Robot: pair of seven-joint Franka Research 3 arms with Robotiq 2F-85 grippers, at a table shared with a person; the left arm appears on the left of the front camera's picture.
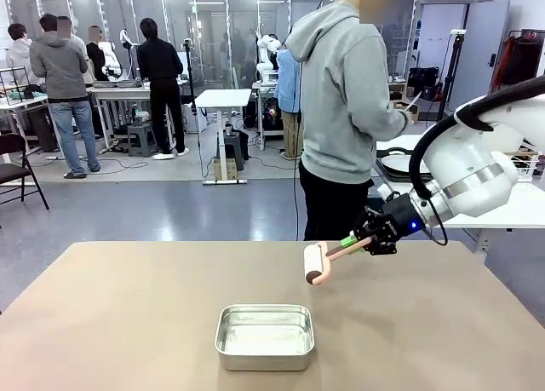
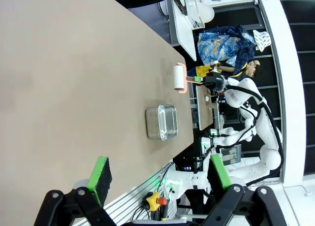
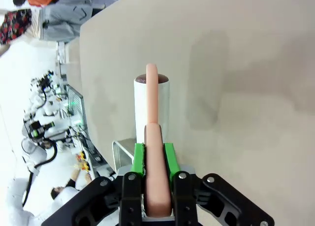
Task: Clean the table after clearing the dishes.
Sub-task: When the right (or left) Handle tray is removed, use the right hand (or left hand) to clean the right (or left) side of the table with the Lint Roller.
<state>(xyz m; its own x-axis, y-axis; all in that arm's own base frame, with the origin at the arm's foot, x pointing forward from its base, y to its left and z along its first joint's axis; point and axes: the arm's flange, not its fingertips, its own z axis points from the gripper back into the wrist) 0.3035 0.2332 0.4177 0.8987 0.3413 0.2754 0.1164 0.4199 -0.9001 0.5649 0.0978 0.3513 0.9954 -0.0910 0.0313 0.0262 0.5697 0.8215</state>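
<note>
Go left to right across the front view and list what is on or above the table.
Pan → roller → right tool, shut on the roller's handle.

One brown table (image 1: 128, 323). One square steel pan (image 1: 265, 336). One lint roller (image 1: 313, 264): one pink handle, one white roll. Two grippers, the right gripper (image 1: 353, 240) and the left gripper (image 2: 158, 173), with two green-padded fingers each. One person in a grey hoodie (image 1: 345, 93) at the far side. Farther back, at least four more people (image 1: 160, 67); exact count hard to tell. One small white table (image 1: 223, 99) behind.
</note>
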